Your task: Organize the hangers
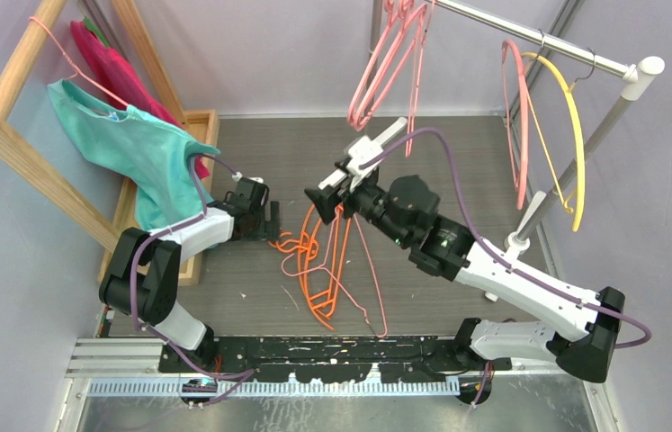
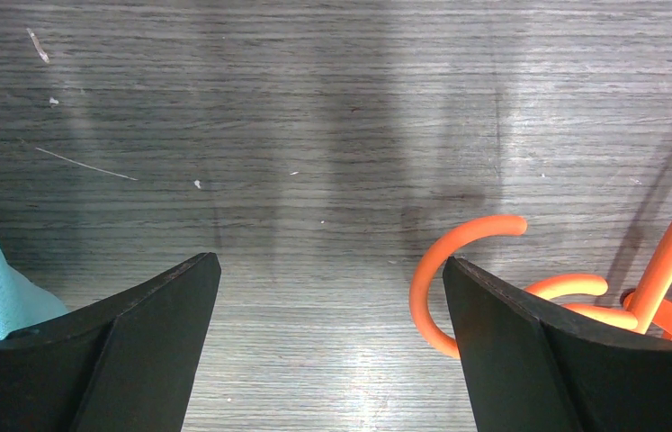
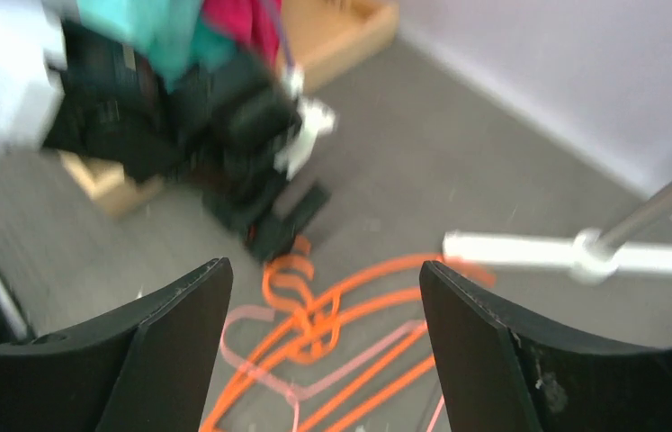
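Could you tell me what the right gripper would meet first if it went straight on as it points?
Probably the left arm, ahead of the right gripper, though depth is unclear.

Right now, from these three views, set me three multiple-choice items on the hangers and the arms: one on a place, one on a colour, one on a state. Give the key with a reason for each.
1. Where do the orange hangers lie?
A. in a heap on the table between the arms
B. hung on the metal rail
C. hung on the wooden rack

2. What colour is the hanger hung nearest the capped end of the rail?
A. orange
B. yellow
C. teal

3. How do the left jaws stand?
A. shut on an orange hook
B. open, gripping nothing
C. shut on teal cloth

Key
1 A: the top view shows them tangled on the table, off the rail.
2 B: its thin bow is plainly yellow.
3 B: the left wrist view shows them wide apart, with the orange hook lying loose on the table.
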### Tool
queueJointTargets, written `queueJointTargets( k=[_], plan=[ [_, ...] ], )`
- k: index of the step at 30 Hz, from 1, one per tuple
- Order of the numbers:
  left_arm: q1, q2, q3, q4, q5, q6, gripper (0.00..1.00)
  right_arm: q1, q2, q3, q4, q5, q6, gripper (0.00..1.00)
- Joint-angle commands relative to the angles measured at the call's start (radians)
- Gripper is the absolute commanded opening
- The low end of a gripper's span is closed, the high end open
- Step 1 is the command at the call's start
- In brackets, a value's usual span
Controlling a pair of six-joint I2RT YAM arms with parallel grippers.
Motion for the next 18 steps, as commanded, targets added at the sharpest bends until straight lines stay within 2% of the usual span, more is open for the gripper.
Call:
queueJointTargets(
  k=[1,11,15,18],
  plan=[
    [-0.003,-0.006,0.031,0.013,0.011,0.004,0.98,0.066,-0.009,-0.098,-0.121,0.091,0.100,0.82],
    [-0.003,-0.019,0.026,0.005,-0.003,0.004,0.98,0.077,-0.036,-0.422,-0.203,-0.027,0.253,0.79],
    [-0.003,-0.014,0.028,0.006,0.000,0.004,0.98,0.077,-0.028,-0.487,-0.178,-0.107,0.288,0.78],
    [-0.003,-0.012,0.032,0.003,0.001,0.004,0.98,0.077,-0.002,-0.502,-0.159,-0.112,0.305,0.76]
  ],
)
